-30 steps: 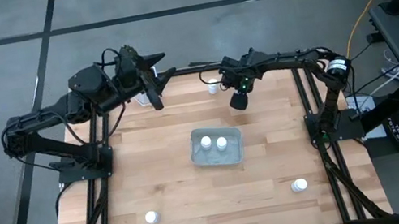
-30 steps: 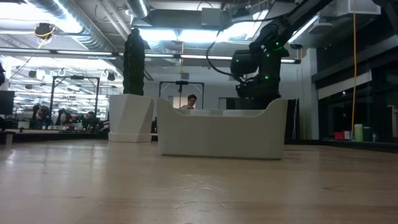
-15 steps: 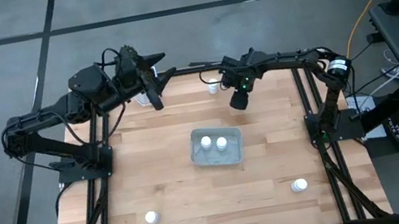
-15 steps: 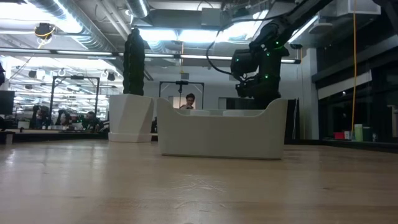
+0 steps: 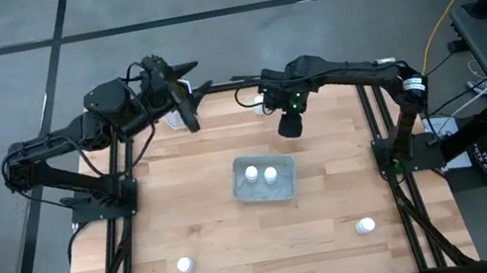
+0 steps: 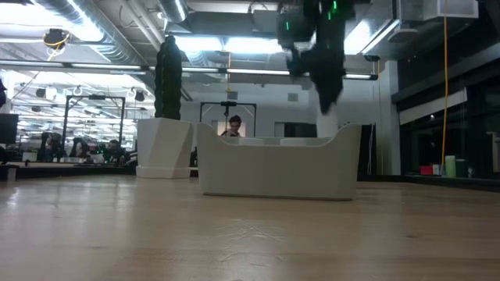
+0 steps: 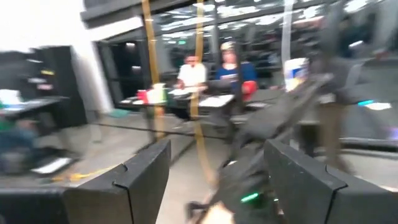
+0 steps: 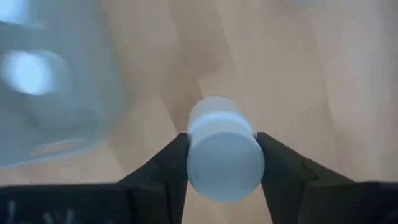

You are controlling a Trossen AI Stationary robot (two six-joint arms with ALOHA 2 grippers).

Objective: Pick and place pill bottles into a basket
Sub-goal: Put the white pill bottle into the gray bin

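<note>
Light wooden plank table (image 5: 186, 207) on a dark frame, grey floor all around. Across the table the low view looks into a big office space with ceiling strip lights and a person (image 6: 232, 125) sitting far behind; the left wrist view catches two people (image 7: 211, 71) at desks.

The basket (image 5: 264, 180) sits about mid-table, long side running left-right, with two pill bottles (image 5: 260, 174) standing upright inside, caps up, side by side. In the low view its pale wall (image 6: 277, 168) blocks all but the tops of the bottles' caps.

The right gripper (image 5: 289, 126) hangs above the table between the basket and the far edge, clamped onto a pill bottle (image 8: 222, 152). In the right wrist view the bottle's long axis points straight along the fingers (image 8: 165, 165), cap toward the camera, wood below and the basket's corner (image 8: 56, 93) off to one side.

Two loose bottles stand upright near the front edge: one (image 5: 184, 264) front-left, one (image 5: 366, 226) front-right, well apart, with lots of bare wood around each.

The left gripper (image 5: 188, 94) waits at the far-left edge, fingers (image 7: 134, 177) spread apart with nothing between them. The white cactus pot (image 6: 164, 147) stands behind the basket in the low view.
</note>
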